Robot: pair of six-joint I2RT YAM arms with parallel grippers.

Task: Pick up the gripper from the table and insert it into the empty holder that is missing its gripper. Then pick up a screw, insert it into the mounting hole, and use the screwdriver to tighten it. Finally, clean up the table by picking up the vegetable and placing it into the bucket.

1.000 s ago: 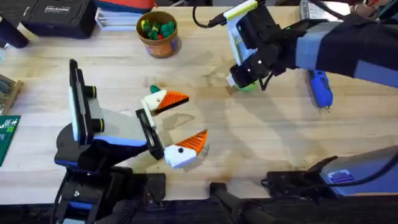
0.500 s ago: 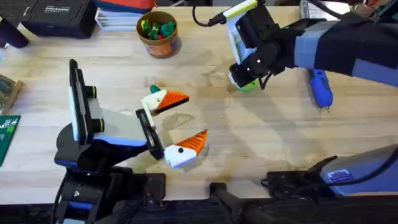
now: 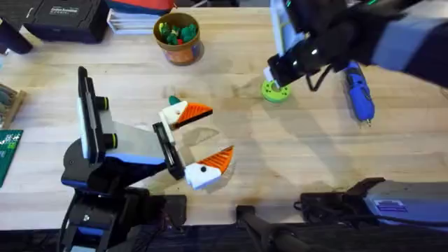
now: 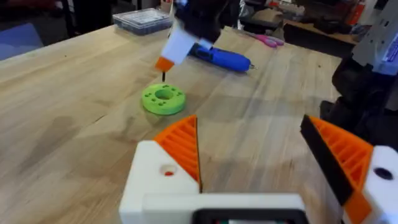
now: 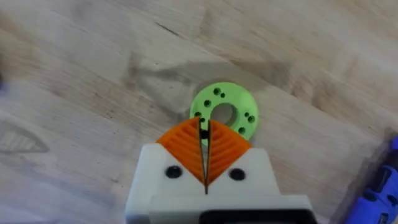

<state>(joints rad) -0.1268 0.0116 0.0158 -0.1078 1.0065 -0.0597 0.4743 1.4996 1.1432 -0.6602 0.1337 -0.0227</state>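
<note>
My right gripper (image 3: 274, 75) (image 5: 204, 134) hangs just above a flat green disc (image 3: 275, 91) (image 5: 224, 115), its orange pads shut on a small dark screw (image 5: 202, 128) that points down at the disc. My left gripper (image 3: 210, 136) (image 4: 252, 143) is held open above the table. Both of its white holders (image 3: 171, 114) carry orange wedges. The blue screwdriver (image 3: 360, 94) (image 4: 221, 58) lies right of the disc. A dark teal vegetable (image 3: 172, 100) peeks out behind the left gripper's far finger. The tan bucket (image 3: 179, 35) stands at the back.
A black case (image 3: 63, 17) and stacked papers sit at the back left. A green circuit board (image 3: 8, 150) lies at the left edge. Bare wood stretches between the left gripper and the disc.
My right gripper has shifted slightly, uncovering the green disc. The left arm has not moved.
</note>
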